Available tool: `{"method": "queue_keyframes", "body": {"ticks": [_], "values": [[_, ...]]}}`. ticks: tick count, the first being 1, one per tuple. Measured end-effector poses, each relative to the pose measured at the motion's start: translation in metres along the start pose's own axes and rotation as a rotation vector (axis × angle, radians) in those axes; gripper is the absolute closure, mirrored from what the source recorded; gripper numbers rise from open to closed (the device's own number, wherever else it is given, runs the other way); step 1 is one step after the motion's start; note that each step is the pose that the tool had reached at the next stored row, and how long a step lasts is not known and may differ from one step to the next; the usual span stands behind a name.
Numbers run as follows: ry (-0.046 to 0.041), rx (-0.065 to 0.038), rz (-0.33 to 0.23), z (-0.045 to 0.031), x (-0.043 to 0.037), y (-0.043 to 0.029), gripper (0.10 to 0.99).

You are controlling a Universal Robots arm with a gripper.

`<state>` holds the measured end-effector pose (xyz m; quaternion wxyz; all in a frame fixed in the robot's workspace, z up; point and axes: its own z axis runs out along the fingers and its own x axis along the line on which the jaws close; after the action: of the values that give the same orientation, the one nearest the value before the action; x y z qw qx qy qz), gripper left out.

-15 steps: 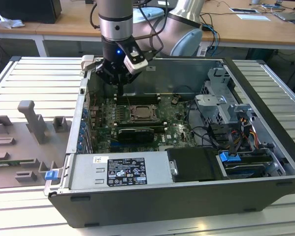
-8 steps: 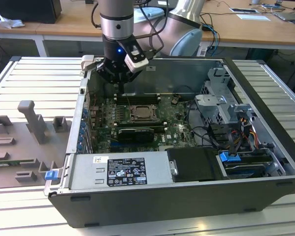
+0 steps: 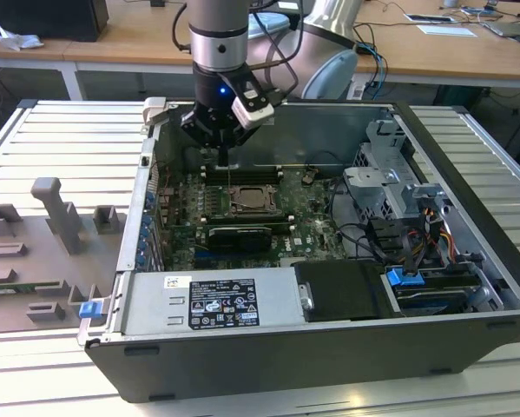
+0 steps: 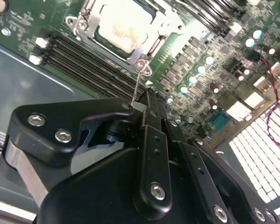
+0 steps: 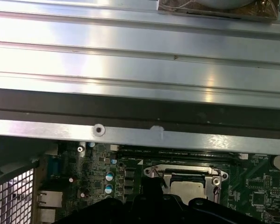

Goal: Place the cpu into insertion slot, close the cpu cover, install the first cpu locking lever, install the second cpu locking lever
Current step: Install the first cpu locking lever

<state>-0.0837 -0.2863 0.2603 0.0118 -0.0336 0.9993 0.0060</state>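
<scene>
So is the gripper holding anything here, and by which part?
The gripper pinches the thin silver wire locking lever by its free end; the lever's other end sits at the corner of the silver-rimmed square socket.

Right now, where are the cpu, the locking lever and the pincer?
cpu (image 4: 123, 23): second wrist view, middle of its pale face.
locking lever (image 4: 136, 88): second wrist view, midway along the thin rod.
pincer (image 4: 144, 103): second wrist view, between its fingertips, closed on the rod's end.

My gripper (image 4: 147, 100): matt black bolted metal; cpu (image 4: 123, 23): pale matt metal; cpu cover (image 4: 154, 43): shiny metal; locking lever (image 4: 137, 84): bright wire.
</scene>
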Motion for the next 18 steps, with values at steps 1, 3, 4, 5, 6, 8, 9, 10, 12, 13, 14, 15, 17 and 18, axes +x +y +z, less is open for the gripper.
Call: {"method": "queue_keyframes", "body": {"ticks": [1, 3, 4, 5, 6, 8, 9, 10, 12, 13, 14, 15, 17, 18], "values": [[0.0, 0.0, 0.0, 0.0001, -0.0021, -0.0002, 0.98], [-0.0001, 0.0, 0.0, 0.0002, -0.003, -0.0003, 0.98], [-0.0002, 0.0, 0.0, 0.0004, -0.0035, -0.0003, 0.98], [-0.0001, 0.0, 0.0, 0.0008, -0.004, -0.0003, 0.98], [0.0, 0.0, 0.0, 0.0009, -0.004, -0.0003, 0.98], [-0.0001, 0.0, 0.0, 0.0011, -0.0044, -0.0003, 0.98], [-0.0001, 0.0, 0.0, 0.0011, -0.0044, -0.0003, 0.98], [-0.0001, 0.0, 0.0, 0.0012, -0.0046, -0.0003, 0.98], [-0.0001, 0.0, 0.0, 0.0013, -0.0048, -0.0004, 0.98], [-0.0001, 0.0, 0.0, 0.0013, -0.005, -0.0004, 0.98], [-0.0001, 0.0, 0.0, 0.0013, -0.0052, -0.0004, 0.98], [-0.0001, 0.0, 0.0, 0.0013, -0.0054, -0.0004, 0.98], [-0.0001, 0.0, 0.0, 0.0014, -0.0061, -0.0004, 0.98], [-0.0001, 0.0, 0.0, 0.0015, -0.0065, -0.0005, 0.98]]}}
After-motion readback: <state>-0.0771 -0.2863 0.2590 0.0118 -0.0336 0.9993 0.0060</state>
